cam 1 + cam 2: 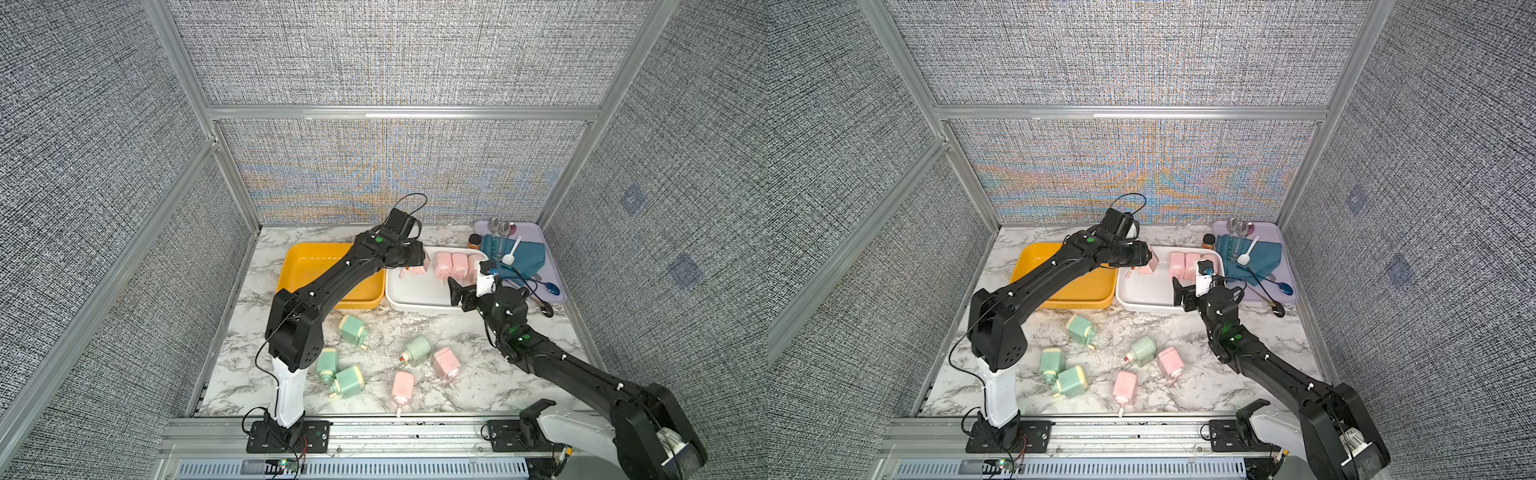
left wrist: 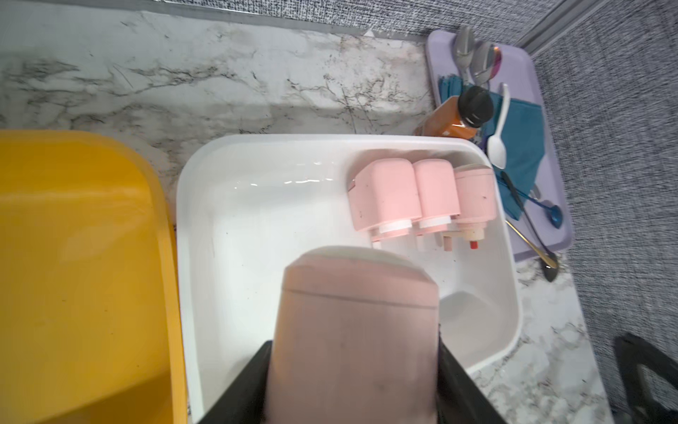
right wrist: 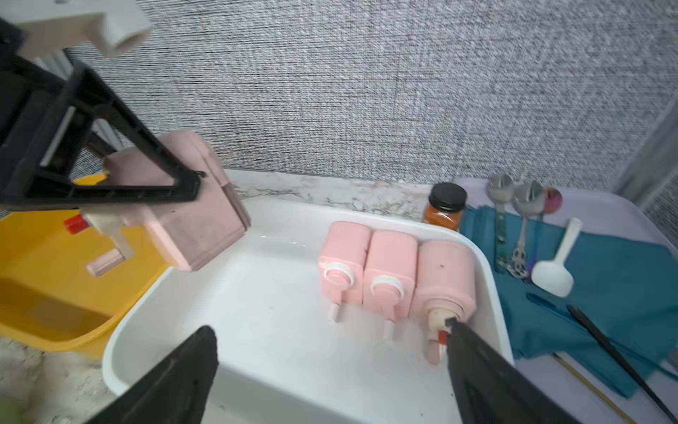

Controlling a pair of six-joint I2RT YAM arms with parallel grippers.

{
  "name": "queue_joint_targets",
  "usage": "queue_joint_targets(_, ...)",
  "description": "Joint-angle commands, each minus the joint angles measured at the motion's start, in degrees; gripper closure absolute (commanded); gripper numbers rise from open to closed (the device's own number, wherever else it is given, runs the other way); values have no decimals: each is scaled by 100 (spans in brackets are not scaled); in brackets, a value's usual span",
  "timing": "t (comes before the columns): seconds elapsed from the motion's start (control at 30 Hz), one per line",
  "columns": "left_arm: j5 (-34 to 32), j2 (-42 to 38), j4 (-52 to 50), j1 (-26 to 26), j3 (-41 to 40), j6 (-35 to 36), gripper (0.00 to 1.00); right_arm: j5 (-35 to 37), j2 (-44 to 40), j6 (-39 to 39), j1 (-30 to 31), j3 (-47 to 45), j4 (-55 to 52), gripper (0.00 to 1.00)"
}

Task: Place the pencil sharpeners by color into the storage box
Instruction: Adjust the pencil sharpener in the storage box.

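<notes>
My left gripper (image 1: 419,264) is shut on a pink pencil sharpener (image 2: 359,330), tilted in the air over the left part of the white storage box (image 1: 415,305). Three pink sharpeners (image 1: 451,266) lie side by side at the box's back right. My right gripper (image 3: 332,330) stands open and empty over the box's front right, one fingertip beside the crank of the rightmost sharpener. The yellow storage box (image 1: 299,266) holds nothing. Several green sharpeners, among them one (image 1: 352,329) near the yellow box, and two pink ones (image 1: 445,363) (image 1: 402,386) lie on the marble table.
A purple tray (image 1: 552,249) at the back right carries a blue cloth, spoons and other cutlery. A spice jar (image 1: 473,241) with a dark lid stands between it and the white box. Frame walls close the back and sides.
</notes>
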Motion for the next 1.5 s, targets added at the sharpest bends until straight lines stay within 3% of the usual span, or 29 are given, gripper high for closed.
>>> queue_joint_targets(0.0,-1156,501,-836,-143,746,109,100,-159,77,813,-440,116,-544,1)
queue_joint_targets(0.2,-1502,1310,-1095,-244,1682,-30,100,-754,387,1206,-1375,313,-1149,1)
queue_joint_targets(0.37,-1980,1825,-1138,-312,2222,-268,100,-1998,905,1314,-2130,581,-1349,1)
queue_joint_targets(0.63,-2174,2659,-1000,-309,3052,-456,100,-2735,1630,1065,-2428,1082,-1533,1)
queue_joint_targets(0.8,-2016,3012,-846,-309,3343,-537,94,-2970,1948,1021,-2433,1292,-1520,1)
queue_joint_targets(1.17,-1520,3366,-436,-310,3384,-750,62,-3237,2158,986,-2433,1365,-1540,1)
queue_joint_targets(1.47,-1581,3459,-436,-322,3337,-945,39,-3301,2238,1004,-2433,1414,-1593,2)
